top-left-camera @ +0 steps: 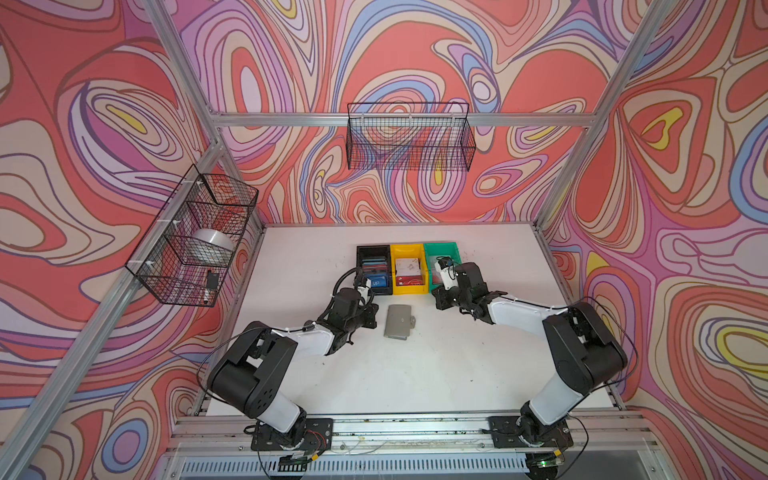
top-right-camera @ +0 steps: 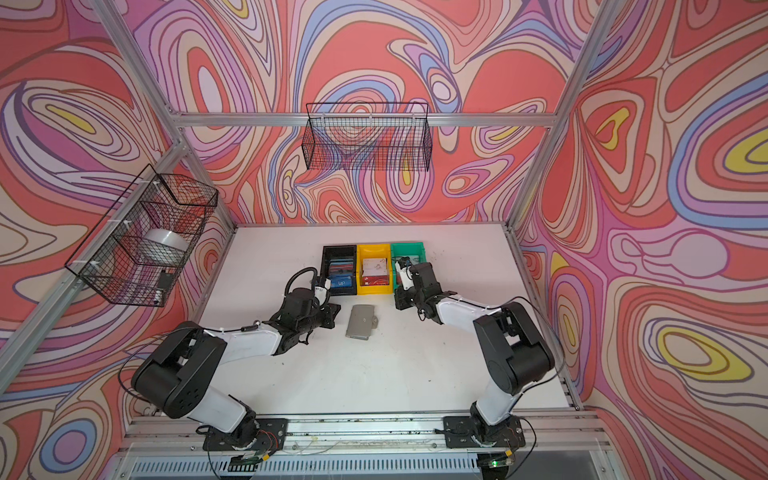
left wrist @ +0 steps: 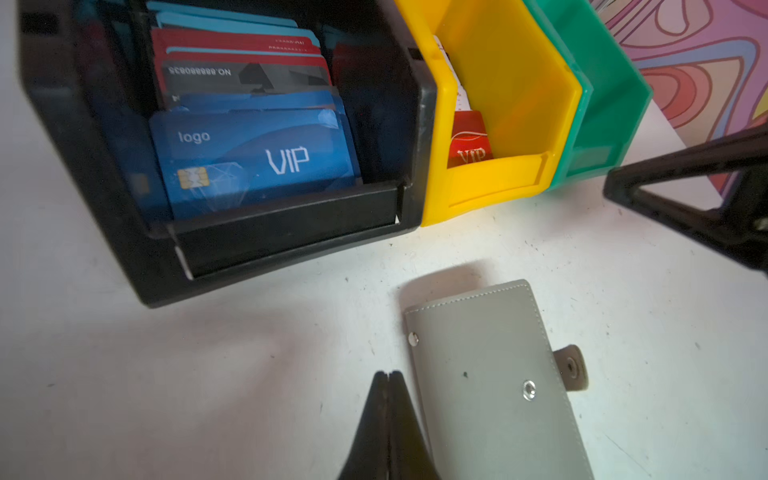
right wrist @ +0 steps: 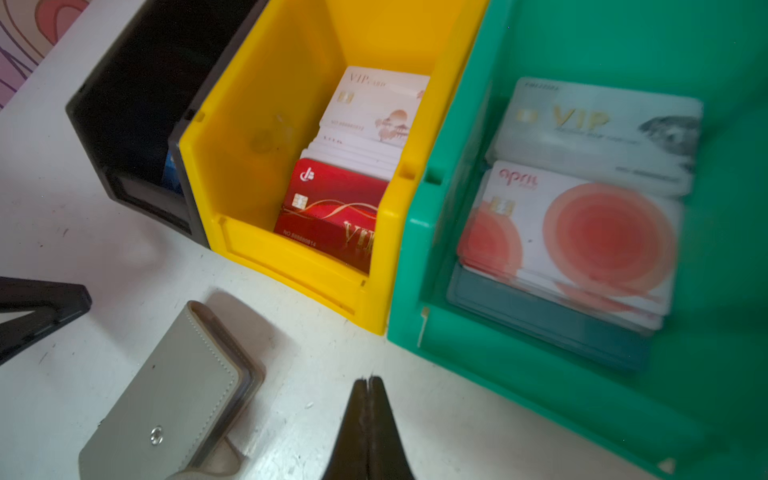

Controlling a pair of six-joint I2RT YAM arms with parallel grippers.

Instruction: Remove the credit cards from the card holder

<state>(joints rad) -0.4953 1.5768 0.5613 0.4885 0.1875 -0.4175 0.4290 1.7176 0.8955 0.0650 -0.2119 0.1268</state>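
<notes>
Card holder (top-left-camera: 400, 322): grey, folded shut, tab (left wrist: 571, 368) unsnapped, flat on table (top-left-camera: 415, 374) near yellow bin (top-left-camera: 409, 290), between left gripper (left wrist: 388, 375) and right gripper (right wrist: 368, 380), both jaws pressed together, empty; probably light, limp, smooth; pinch cover edge by tab.
</notes>
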